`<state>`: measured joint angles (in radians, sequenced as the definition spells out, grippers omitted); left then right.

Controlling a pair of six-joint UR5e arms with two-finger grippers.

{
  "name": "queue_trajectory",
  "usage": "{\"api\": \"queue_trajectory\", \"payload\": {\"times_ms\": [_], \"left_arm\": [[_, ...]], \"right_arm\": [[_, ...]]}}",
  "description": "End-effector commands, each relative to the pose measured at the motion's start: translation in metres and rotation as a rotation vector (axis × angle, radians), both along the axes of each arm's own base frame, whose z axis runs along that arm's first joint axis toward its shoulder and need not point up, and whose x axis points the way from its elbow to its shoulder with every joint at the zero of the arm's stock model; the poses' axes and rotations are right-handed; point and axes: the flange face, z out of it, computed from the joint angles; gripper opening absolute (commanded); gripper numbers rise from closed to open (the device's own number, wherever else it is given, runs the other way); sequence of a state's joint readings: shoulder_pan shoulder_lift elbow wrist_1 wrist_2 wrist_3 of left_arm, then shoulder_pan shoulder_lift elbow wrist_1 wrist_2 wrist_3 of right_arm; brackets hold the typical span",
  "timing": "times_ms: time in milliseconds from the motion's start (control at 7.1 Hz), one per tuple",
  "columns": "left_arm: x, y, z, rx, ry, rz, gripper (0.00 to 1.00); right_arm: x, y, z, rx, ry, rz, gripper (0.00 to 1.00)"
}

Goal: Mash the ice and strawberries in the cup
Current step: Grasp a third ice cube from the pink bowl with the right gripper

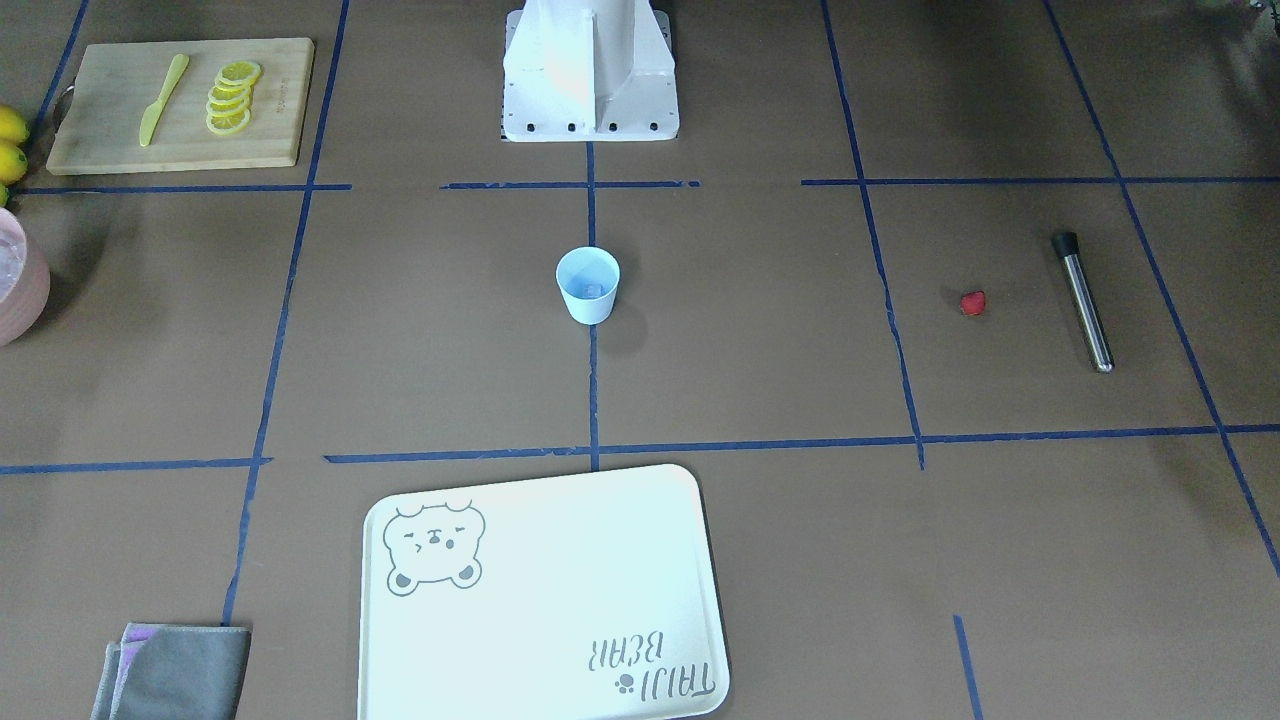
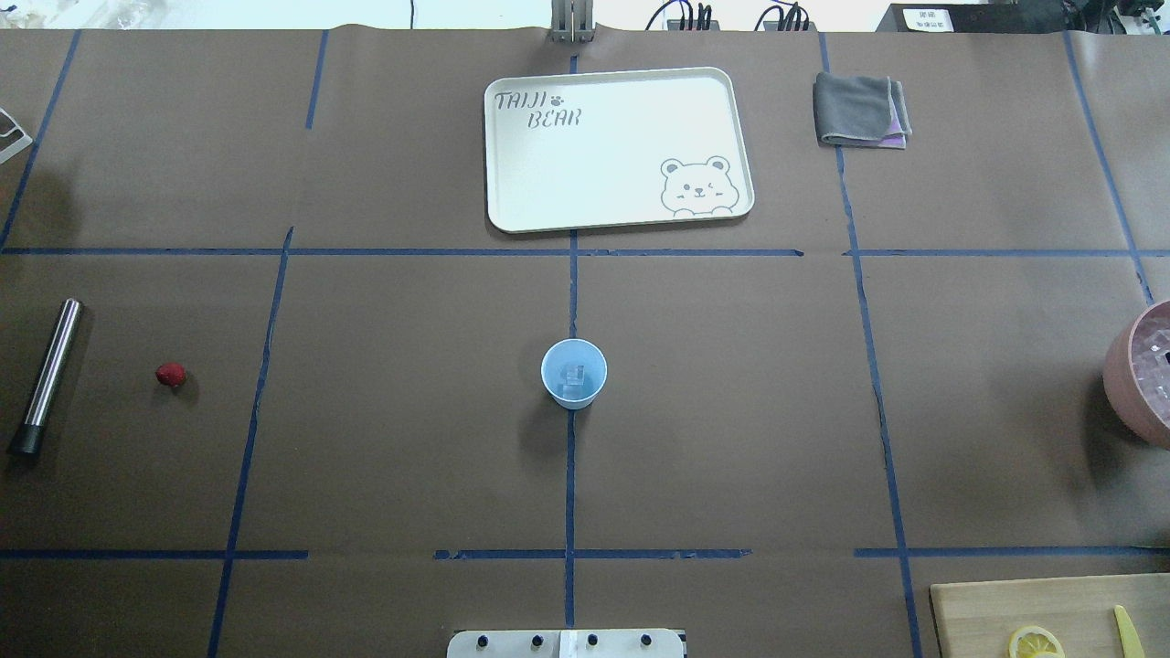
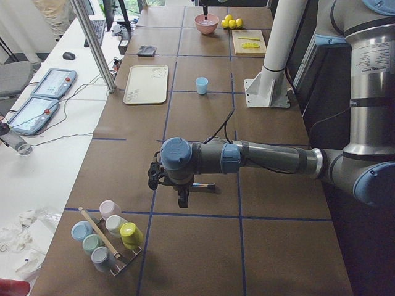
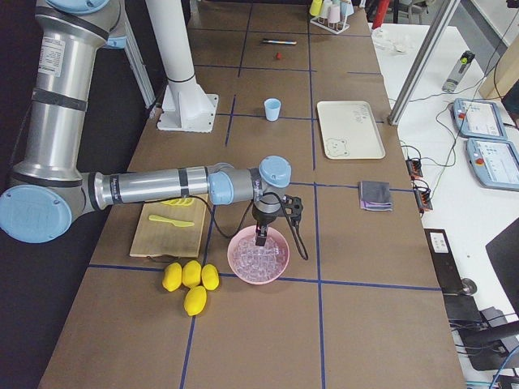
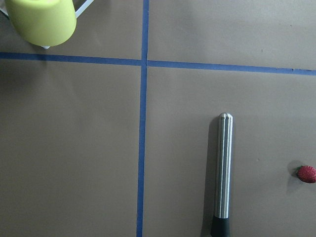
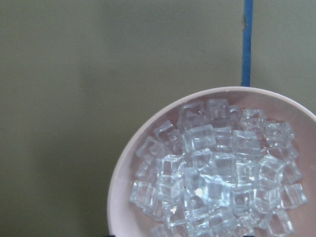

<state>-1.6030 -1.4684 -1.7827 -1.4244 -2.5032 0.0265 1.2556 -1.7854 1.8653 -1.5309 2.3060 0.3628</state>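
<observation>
While the small pale light-blue tapered cup [image 1: 588, 305] stands upright at the centre of the overhead frame, right on a blue tape line of the brown table [image 2: 411, 439], a clear whitish lump of ice [image 2: 574, 374] lies at its bottom. The small red strawberry [image 2: 170, 374] lies on the bare table at the far left of that frame, well apart from the cup. Just beside the strawberry, nearer the left edge, lies a slim steel rod with a black end [image 2: 47, 375].

The left gripper [image 3: 182, 197] hangs above that rod, at the lower middle of the exterior left view. Whether its fingers are spread or pressed together cannot be told. Its wrist camera looks straight down on the rod, with the strawberry at the right edge and a yellow-green cup [image 5: 42, 19] in the upper left corner.

The right gripper [image 4: 259, 237] hangs over a round pink bowl [image 4: 243, 274] at the lower middle of the exterior right view; it is open. The bowl holds a heap of clear ice cubes [image 6: 212, 168].

A pale tray with a bear drawing [image 2: 603, 146] lies at the upper middle of the overhead frame, with a folded grey cloth [image 2: 855, 110] to its right. In the upper left of the front-facing view a wooden board [image 1: 120, 150] carries a row of lemon slices [image 1: 232, 97] and a yellow knife [image 1: 162, 100]. Four whole lemons [image 4: 190, 279] lie near the pink bowl.
</observation>
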Motion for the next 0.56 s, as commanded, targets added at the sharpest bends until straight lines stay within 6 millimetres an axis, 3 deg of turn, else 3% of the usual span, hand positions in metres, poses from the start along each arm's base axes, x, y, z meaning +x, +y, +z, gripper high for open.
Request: {"api": "queue_trajectory", "payload": {"times_ms": [0, 423], "left_arm": [[0.000, -0.001, 0.001, 0.001, 0.003, 0.001, 1.00], [0.000, 0.000, 0.002, -0.001, 0.003, 0.002, 1.00]], "right_arm": [[0.001, 0.000, 0.023, -0.046, 0.021, 0.008, 0.89], [-0.002, -0.005, 0.063, -0.024, 0.014, 0.008, 0.85]]}}
